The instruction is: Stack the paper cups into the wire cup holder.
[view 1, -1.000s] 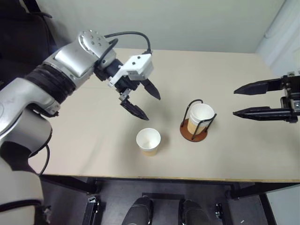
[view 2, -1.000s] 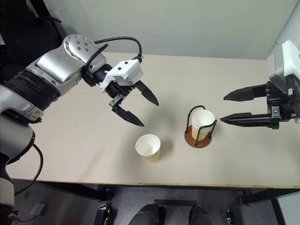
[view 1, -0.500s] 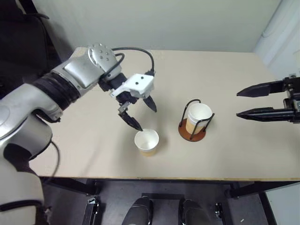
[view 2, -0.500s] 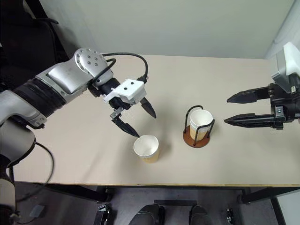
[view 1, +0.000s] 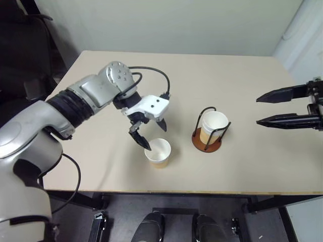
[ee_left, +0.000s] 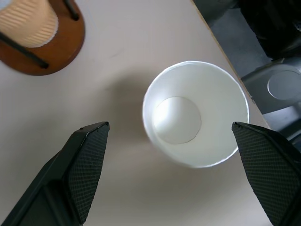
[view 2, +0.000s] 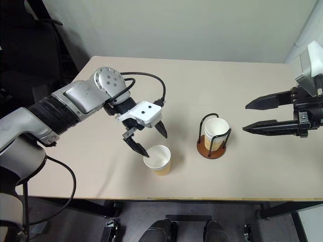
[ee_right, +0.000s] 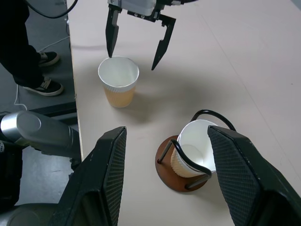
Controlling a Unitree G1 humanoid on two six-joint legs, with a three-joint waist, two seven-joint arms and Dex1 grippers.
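One paper cup (view 1: pixel 158 153) stands upright and alone near the table's front edge, white inside and tan outside. My left gripper (view 1: pixel 155 136) hangs just above and behind it, pointing steeply down and open wide. In the left wrist view the cup (ee_left: pixel 195 120) lies between the two fingers, touching neither. To the right stands the wire cup holder (view 1: pixel 206 144), a brown disc with black loops, with a paper cup (view 1: pixel 214 124) seated in it. My right gripper (view 1: pixel 257 110) hovers open and empty at the far right, well clear of the holder (ee_right: pixel 165 165).
The beige table (view 1: pixel 101 166) has its front edge just below the loose cup. A person's shoes (ee_right: pixel 44 87) stand on the floor beside the table in the right wrist view. A dark chair (view 1: pixel 20 45) sits off the table's left side.
My left gripper has come down and tilted more steeply, from above mid-table to just over the loose cup. The right gripper and both cups have stayed put.
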